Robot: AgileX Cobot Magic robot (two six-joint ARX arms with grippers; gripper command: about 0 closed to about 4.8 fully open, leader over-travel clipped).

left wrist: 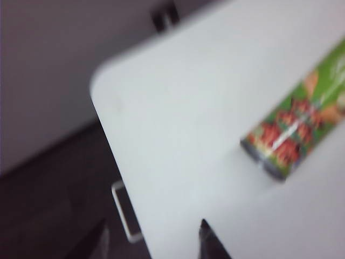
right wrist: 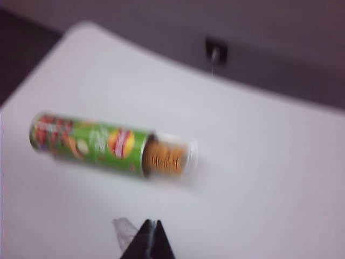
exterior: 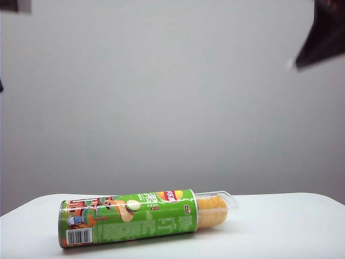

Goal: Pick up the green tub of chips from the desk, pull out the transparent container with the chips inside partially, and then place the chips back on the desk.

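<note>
The green tub of chips (exterior: 129, 217) carried a red-and-yellow Lay's logo (exterior: 168, 196) near the middle of the exterior frame. A white barcode label (exterior: 78, 236) stood at its left end; its digits were too small to read. White lettering on the green wall was illegible. Both wrist views were too blurred for any reading.

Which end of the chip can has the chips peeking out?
The end of the green tub of chips without the barcode, on the exterior view's right. There the transparent container sticks out, showing the chips.

Only the green tub of chips (exterior: 129, 217) interrupts the desk (exterior: 280, 226).
</note>
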